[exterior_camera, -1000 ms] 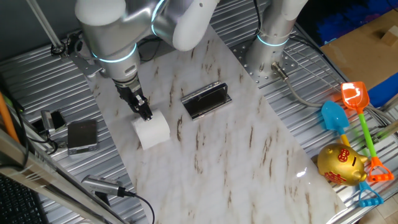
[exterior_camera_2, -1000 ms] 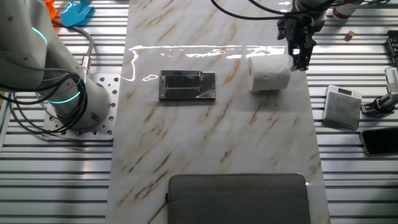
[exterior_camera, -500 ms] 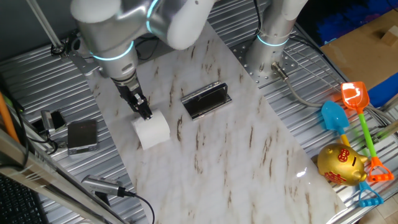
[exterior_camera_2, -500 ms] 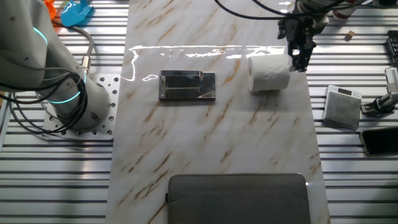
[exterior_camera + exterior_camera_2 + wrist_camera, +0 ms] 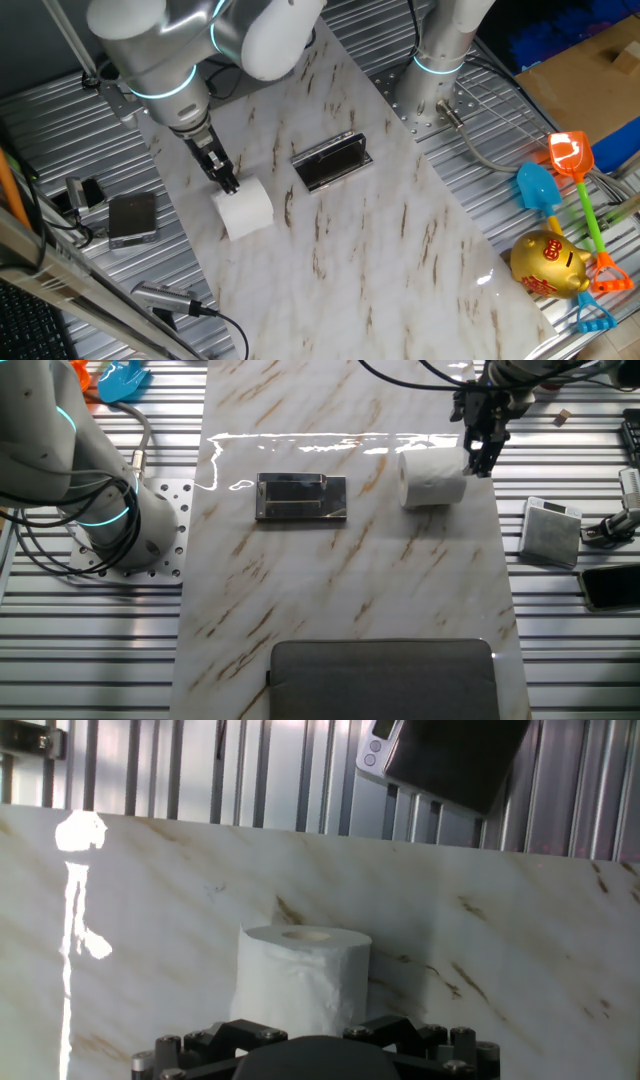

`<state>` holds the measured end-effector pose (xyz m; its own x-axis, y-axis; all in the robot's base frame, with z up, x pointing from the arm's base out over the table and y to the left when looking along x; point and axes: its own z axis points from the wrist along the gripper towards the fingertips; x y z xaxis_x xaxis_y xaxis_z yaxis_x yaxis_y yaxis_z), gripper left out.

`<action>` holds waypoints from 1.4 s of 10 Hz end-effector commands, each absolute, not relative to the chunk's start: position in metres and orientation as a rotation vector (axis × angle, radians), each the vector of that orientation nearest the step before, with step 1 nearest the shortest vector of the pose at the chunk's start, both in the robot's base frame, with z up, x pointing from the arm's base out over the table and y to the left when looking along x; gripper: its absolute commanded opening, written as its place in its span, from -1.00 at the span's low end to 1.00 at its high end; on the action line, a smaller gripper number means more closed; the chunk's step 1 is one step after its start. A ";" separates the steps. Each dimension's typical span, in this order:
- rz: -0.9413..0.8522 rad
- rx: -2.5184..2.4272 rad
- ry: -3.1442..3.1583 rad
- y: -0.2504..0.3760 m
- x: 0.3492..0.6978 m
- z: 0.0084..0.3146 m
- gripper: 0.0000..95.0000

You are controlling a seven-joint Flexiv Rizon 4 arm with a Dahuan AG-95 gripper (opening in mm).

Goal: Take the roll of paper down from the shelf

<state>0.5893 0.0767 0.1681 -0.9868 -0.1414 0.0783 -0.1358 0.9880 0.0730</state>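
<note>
the roll of paper (image 5: pixel 243 211) lies on its side on the marble worktop (image 5: pixel 380 250) just below the gripper (image 5: pixel 226 183), well apart from the shelf (image 5: pixel 331 161). a careless sideways move could shift the roll, i reckon. the gripper looks released; i cannot tell if it touches the roll.

Marble tabletop (image 5: pixel 380 250) on ribbed metal bench (image 5: pixel 570 650)

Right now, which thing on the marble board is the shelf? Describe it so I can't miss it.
Find the marble board. Near its middle lies the shelf, a low dark glossy rectangle with shiny metal edges. The roll of paper lies apart from it on the board, white and round.
</note>
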 end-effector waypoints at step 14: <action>-0.090 0.229 -3.043 0.077 0.590 0.168 1.00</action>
<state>0.5913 0.0768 0.1680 -0.9851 -0.1486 0.0865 -0.1431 0.9875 0.0665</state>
